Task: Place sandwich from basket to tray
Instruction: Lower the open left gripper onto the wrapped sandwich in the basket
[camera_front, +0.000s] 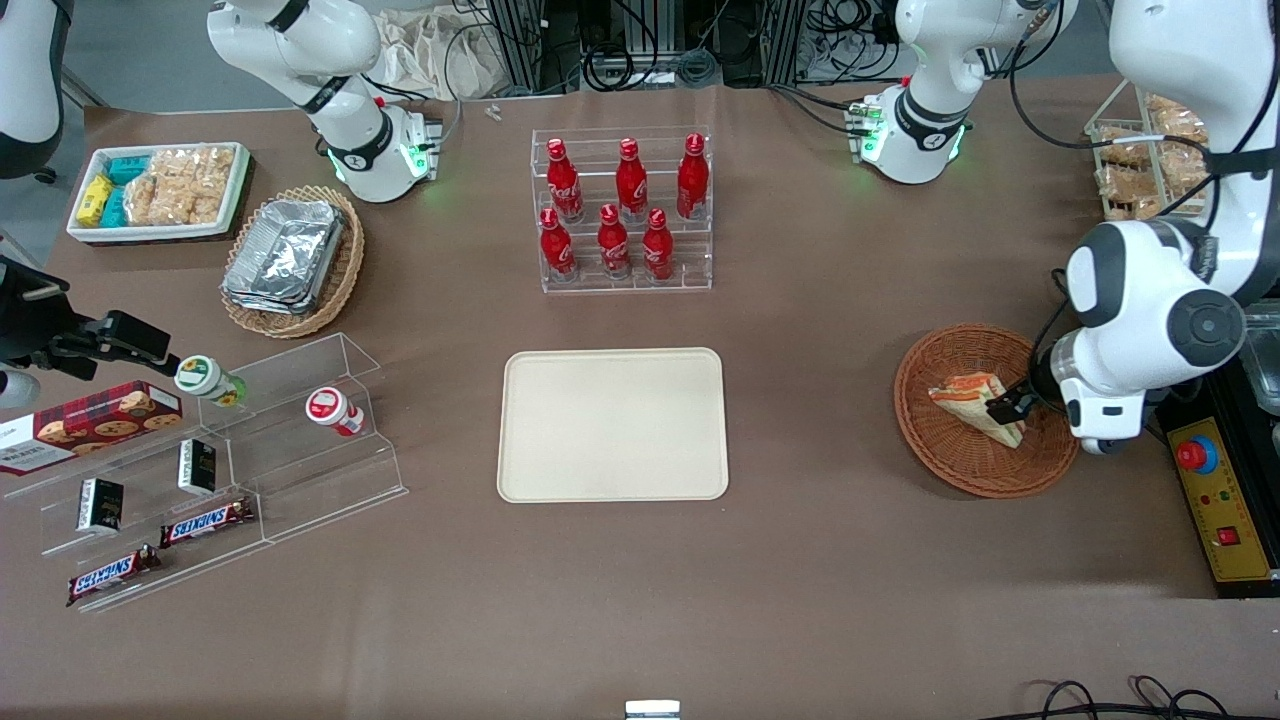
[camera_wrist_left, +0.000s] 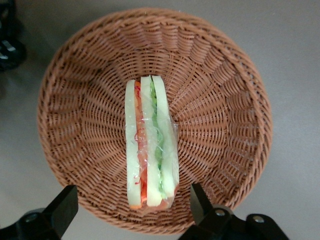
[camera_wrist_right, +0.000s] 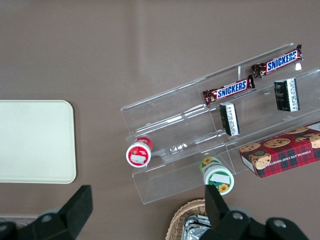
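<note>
Step in hand: reach for the grasp; sandwich not yet lifted.
Gripper (camera_wrist_left: 134, 206): well above the basket, fingers spread to either side of the sandwich's end, apart from it.
Sandwich (camera_wrist_left: 151, 142): one, on edge in the basket's middle.
Basket (camera_wrist_left: 225, 95): one, at the working arm's end of the table.
Tray (camera_front: 612, 424): one, bare, mid-table.
Next move: judged, descend, pinch the bread faces, carry to tray.
</note>
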